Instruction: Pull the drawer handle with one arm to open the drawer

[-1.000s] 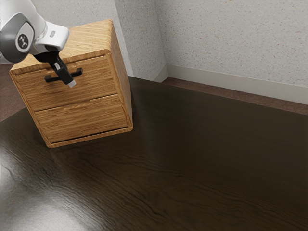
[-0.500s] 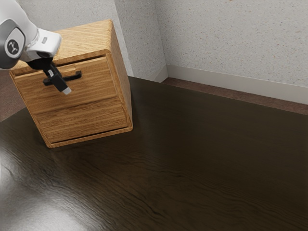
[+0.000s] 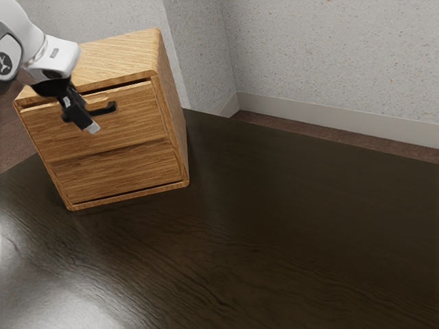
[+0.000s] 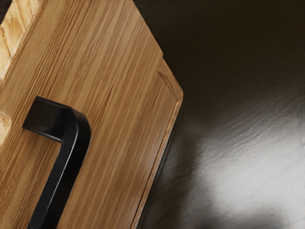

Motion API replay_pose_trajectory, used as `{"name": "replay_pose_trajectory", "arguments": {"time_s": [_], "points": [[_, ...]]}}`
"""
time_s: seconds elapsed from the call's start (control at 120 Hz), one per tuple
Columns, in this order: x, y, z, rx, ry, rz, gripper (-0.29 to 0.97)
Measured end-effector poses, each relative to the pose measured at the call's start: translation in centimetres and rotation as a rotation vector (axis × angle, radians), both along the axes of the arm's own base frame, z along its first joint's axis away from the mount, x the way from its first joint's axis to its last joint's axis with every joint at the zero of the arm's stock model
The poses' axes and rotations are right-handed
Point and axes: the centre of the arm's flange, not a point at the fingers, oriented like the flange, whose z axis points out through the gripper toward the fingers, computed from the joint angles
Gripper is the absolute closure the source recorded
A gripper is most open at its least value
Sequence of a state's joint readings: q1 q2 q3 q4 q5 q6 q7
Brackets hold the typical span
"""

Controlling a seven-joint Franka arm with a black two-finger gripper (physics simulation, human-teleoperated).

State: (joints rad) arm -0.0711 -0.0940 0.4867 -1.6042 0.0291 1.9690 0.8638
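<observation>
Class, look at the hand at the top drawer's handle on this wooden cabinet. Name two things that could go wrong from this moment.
1. The hand meets the handle near one end, not its middle, so it may slip off, or pull the top drawer askew and jam it.
2. The cabinet seems to stand free on a glossy table; a hard pull might drag the whole cabinet instead of sliding the drawer out.

1. White, rounded arm shell (image 3: 24, 31), up and away from the gripper (image 3: 82, 116).
2. Grey round joint cap (image 3: 7, 58) with a dark mark, farther from the gripper.
3. White hand block (image 3: 56, 58) with a small grey slot, directly above the gripper.
4. Black gripper, pale grey at 1 tip.
</observation>
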Motion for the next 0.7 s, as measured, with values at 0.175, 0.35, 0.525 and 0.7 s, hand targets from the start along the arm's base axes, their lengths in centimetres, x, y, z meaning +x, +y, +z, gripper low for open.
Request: {"name": "replay_pose_trajectory", "arguments": {"time_s": [0.175, 0.35, 0.525, 0.7], "points": [[0.3, 0.8, -0.7, 0.011, 0.005, 0.015, 0.00], [0.9, 0.5, -0.9, 0.020, -0.009, 0.014, 0.00], [0.5, 1.8, -0.8, 0.027, -0.021, 0.042, 0.00], [1.4, 2.5, -3.5, 0.023, 0.019, 0.061, 0.00]]}}
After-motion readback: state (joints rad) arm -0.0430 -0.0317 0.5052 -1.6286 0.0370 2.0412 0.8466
